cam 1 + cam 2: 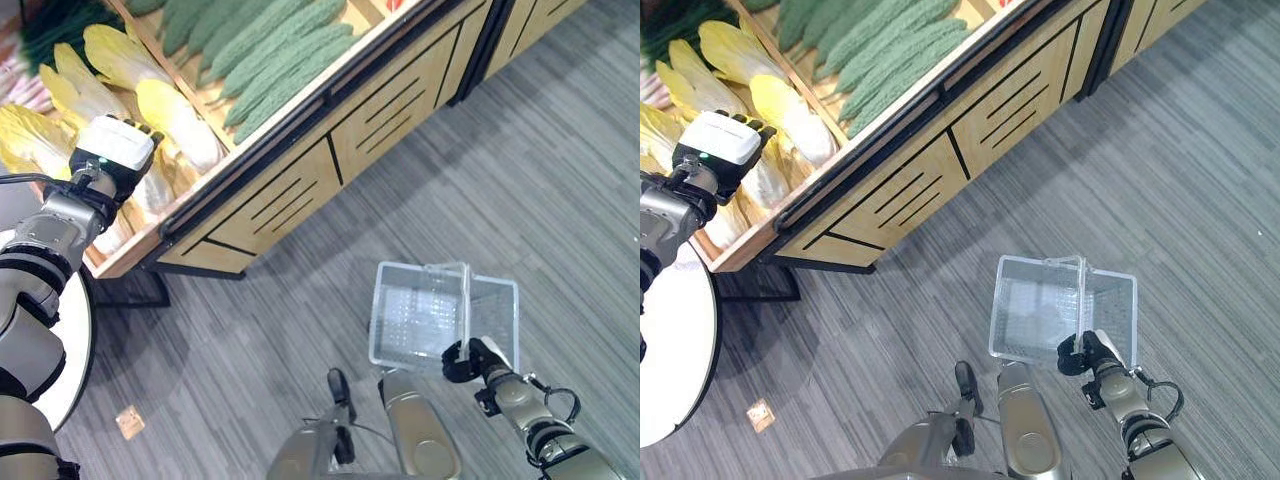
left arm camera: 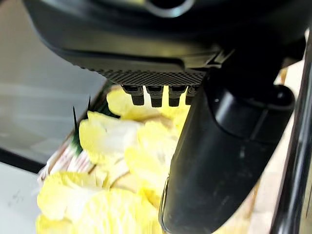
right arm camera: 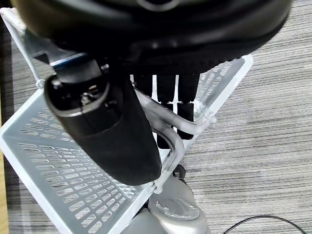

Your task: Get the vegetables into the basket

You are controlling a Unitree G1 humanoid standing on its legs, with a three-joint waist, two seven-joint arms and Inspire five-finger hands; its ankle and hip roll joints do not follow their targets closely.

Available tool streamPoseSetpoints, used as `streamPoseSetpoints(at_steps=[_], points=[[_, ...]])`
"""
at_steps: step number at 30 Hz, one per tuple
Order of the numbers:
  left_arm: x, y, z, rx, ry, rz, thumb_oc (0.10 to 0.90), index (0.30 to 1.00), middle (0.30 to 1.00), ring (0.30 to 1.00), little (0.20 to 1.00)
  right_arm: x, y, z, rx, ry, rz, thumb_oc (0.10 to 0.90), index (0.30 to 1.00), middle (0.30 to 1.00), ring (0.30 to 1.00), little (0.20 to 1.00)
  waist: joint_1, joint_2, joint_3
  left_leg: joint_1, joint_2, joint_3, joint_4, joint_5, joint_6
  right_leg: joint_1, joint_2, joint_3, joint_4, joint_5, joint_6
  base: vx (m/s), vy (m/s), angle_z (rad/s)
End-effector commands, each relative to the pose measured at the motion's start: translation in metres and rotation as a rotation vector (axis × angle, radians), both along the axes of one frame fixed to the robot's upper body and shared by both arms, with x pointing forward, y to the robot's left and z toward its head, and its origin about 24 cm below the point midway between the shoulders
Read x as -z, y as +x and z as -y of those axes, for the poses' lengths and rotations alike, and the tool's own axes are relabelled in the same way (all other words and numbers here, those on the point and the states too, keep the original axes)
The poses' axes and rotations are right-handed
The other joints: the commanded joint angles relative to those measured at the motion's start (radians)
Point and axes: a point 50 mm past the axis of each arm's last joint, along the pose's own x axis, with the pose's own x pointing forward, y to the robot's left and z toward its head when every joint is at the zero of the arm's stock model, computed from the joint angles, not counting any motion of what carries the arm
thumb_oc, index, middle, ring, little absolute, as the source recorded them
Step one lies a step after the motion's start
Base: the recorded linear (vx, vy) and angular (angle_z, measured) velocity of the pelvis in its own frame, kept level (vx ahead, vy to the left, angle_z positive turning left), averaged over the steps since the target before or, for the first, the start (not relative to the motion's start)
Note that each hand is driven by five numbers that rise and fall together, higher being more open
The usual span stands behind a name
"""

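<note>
While my right hand (image 1: 468, 360) is gripping the basket (image 1: 400, 320) handle, my left hand (image 1: 115, 150) is hovering, fingers straight, above the yellow cabbages (image 1: 175, 115).

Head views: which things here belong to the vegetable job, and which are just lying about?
Job:
- yellow cabbages under the left hand
- clear basket, handle in the right hand

Lying about:
- green gourds
- white round table
- small brown piece on the floor

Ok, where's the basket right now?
The clear plastic basket hangs over the grey floor at the robot's lower right in the eye views, its handle held by the right hand, well away from the wooden produce stand.
</note>
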Motion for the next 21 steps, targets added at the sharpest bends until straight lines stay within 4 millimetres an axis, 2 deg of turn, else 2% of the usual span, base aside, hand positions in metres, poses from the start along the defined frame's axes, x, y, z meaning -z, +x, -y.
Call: streamPoseSetpoints(at_steps=[1,7,10,14,21], points=[[-0.06,-0.019,-0.043,-0.221,0.024,0.206,0.9,1.0,1.0,1.0,1.0,0.033,-0.049,-0.009,-0.033,0.005,-0.203,0.4,0.3,0.3,0.3,0.3,0.017,-0.057,-0.027,-0.019,-0.041,-0.012,-0.022,-0.026,0.02,0.173,-0.084,0.049,-0.222,-0.009,0.112,0.0,0.0,0.0],[-0.057,-0.019,-0.046,-0.259,-0.011,0.211,0.9,1.0,1.0,1.0,1.0,0.03,-0.038,-0.015,-0.038,0.016,-0.157,0.4,0.3,0.3,0.3,0.3,0.018,-0.074,-0.013,-0.062,-0.04,-0.01,-0.022,-0.018,0.015,0.133,-0.086,0.039,-0.222,0.001,0.113,0.0,-0.006,0.05],[-0.059,-0.016,-0.043,-0.257,-0.023,0.226,0.9,1.0,1.0,1.0,1.0,0.027,-0.028,-0.028,-0.096,0.055,-0.117,0.4,0.3,0.3,0.3,0.3,0.012,-0.099,-0.005,-0.091,-0.035,-0.008,-0.022,-0.011,0.012,0.104,-0.08,0.044,-0.222,0.011,0.11,-0.01,0.003,0.04],[-0.06,-0.015,-0.042,-0.259,-0.035,0.243,0.9,1.0,1.0,1.0,1.0,0.025,-0.023,-0.037,-0.108,0.104,-0.078,0.4,0.3,0.3,0.3,0.3,0.006,-0.111,-0.005,-0.114,-0.034,-0.004,-0.022,-0.007,0.009,0.08,-0.078,0.046,-0.222,0.018,0.11,-0.01,0.01,-0.04],[-0.072,-0.005,-0.025,-0.203,-0.043,0.303,0.9,1.0,1.0,1.0,1.0,0.021,-0.015,-0.053,-0.157,0.16,-0.028,0.4,0.3,0.3,0.3,0.3,-0.011,-0.128,-0.012,-0.172,-0.032,-0.002,-0.022,-0.002,0.002,0.023,-0.076,0.048,-0.222,0.034,0.11,0.0,0.0,0.0]])
